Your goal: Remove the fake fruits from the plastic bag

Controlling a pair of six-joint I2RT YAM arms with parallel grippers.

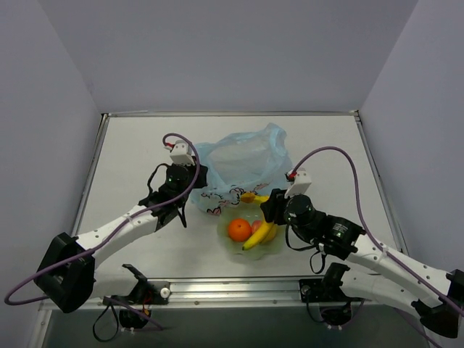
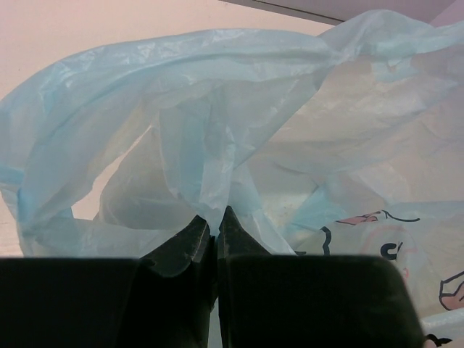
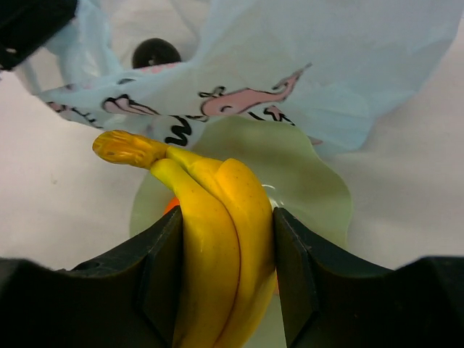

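- The left gripper (image 2: 216, 230) was found closed to a hairline gap, with a fold of the plastic bag (image 2: 217, 109) pinched between its tips. It stood at 9 o'clock of the bag in the top view.
- The bag was found slumped mid-table (image 1: 130, 145), its printed edge overlapping the 12 o'clock rim of the green bowl (image 1: 233, 250).
- An orange (image 1: 239, 229) and a peach-pink fruit (image 1: 257, 225) were noted inside the bowl.
- A small dark round fruit (image 3: 156, 52) was seen at 11 o'clock of the right fingers, behind the bag's printed edge. Whether it lay inside the bag could not be told.
- The right gripper (image 3: 226, 214) was found roughly half open and clamped on the bananas (image 3: 217, 185). Their long axis ran along the fingers, stem toward 10 o'clock.
- The bowl lay directly beneath the bananas and nearer the right arm, so a straight release there was judged the coming move.
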